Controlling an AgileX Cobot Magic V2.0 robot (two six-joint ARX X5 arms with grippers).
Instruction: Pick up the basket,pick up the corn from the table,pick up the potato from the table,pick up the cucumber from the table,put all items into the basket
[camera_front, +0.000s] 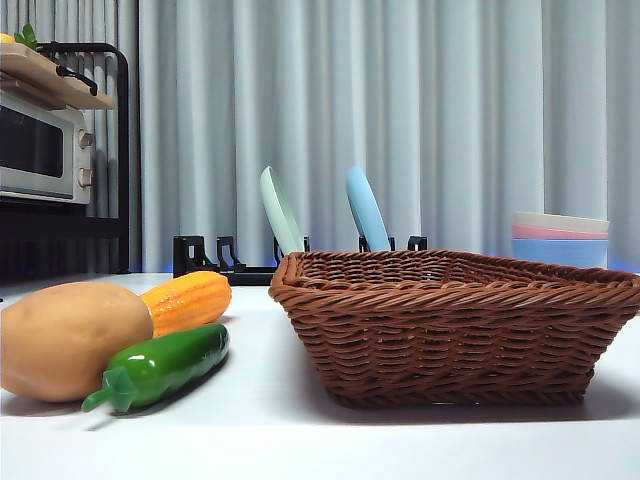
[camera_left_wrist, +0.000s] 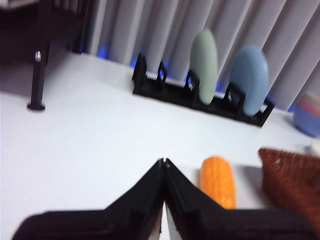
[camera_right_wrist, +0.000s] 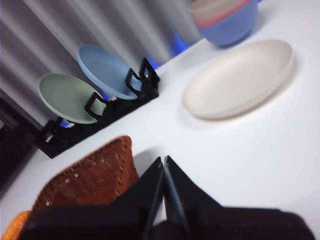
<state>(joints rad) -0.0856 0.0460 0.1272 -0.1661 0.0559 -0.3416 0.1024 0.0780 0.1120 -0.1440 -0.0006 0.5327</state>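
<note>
- While both my tools, left tool (camera_left_wrist: 163, 165) and right tool (camera_right_wrist: 163, 162), hover pressed together, nothing is held.
- Basket (camera_front: 455, 325) sits lower right; potato (camera_front: 65, 338), corn (camera_front: 187, 301), cucumber (camera_front: 165, 366) cluster lower left on desk (camera_front: 300, 440), reachable.

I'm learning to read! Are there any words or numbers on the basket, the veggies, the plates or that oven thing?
No readable text anywhere.
Basket, potato, corn, cucumber, plates and bowls: plain, no writing.
Oven: any marks by its knobs are too small to read.
</note>
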